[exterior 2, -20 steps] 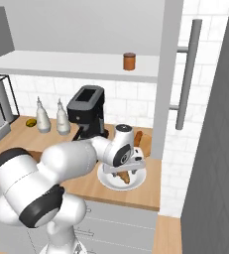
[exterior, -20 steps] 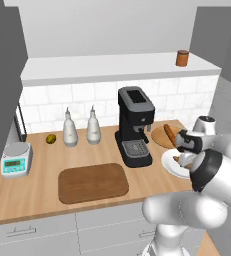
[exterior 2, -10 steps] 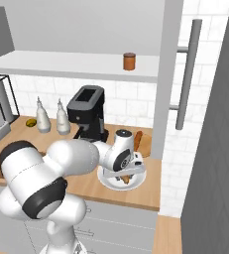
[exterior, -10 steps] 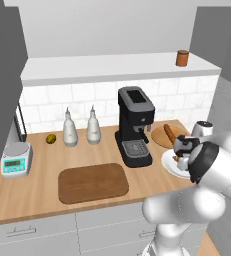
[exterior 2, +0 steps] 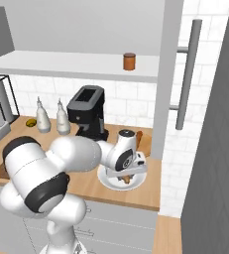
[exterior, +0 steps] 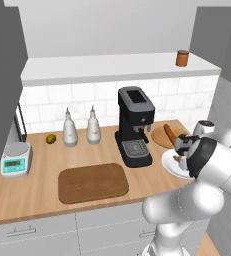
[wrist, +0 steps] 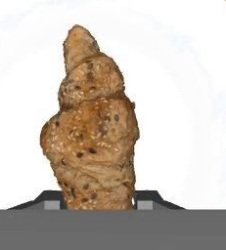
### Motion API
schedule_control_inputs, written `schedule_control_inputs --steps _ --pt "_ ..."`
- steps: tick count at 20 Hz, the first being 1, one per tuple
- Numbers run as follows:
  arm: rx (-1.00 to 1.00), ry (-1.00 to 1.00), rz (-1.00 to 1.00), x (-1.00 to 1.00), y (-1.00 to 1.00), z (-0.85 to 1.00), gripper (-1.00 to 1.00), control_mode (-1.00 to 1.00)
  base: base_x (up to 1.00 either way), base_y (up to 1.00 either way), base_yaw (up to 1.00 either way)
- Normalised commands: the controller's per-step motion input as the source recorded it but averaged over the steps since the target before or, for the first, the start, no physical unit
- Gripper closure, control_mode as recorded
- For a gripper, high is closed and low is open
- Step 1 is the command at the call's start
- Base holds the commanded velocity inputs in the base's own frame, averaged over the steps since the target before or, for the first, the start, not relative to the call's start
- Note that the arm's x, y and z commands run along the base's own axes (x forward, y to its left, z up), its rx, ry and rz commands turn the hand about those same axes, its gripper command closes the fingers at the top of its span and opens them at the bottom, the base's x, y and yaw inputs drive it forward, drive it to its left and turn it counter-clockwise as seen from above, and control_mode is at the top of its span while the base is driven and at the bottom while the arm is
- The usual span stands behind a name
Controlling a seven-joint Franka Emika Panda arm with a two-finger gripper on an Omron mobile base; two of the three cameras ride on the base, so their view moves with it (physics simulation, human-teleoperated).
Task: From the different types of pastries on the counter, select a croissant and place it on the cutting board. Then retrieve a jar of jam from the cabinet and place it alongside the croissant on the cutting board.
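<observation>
Reaching low over the white plate [exterior 2: 111, 182] at the right end of the counter [exterior: 32, 192], with the gripper [wrist: 99, 197] straddling the croissant [wrist: 91, 136] and a dark fingertip showing on either side of its base; cannot tell whether the jaws are pressing on it. Lying bare between scale [exterior: 13, 159] and coffee machine [exterior: 134, 125], the cutting board [exterior: 92, 182]; sitting up on the shelf, the jar of jam [exterior: 182, 58].

1. Black coffee machine [exterior: 135, 126]: upright, centre of tabletop, against the tiled wall.
2. Two white bottles [exterior: 70, 129] [exterior: 92, 127]: side by side, left of the machine.
3. Small olive-yellow fruit [exterior: 51, 139]: left of the bottles.
4. Digital scale [exterior: 14, 158]: far left.
5. White plate [exterior: 173, 165]: right of the machine.
</observation>
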Motion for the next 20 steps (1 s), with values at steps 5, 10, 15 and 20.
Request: schedule_control_inputs --steps 5,10,15,20 --pt "0.0 -0.05 0.0 0.0 -0.06 0.39 1.0 -1.0 0.0 0.0 0.0" --pt "0.0 -0.04 0.0 0.0 0.0 0.42 1.0 -1.0 0.0 0.0 0.0" --pt "0.0 0.0 0.01 -0.24 0.02 0.03 1.0 -1.0 0.0 0.0 0.0" --pt "0.0 0.0 0.01 -0.56 0.1 0.01 1.0 -1.0 0.0 0.0 0.0"
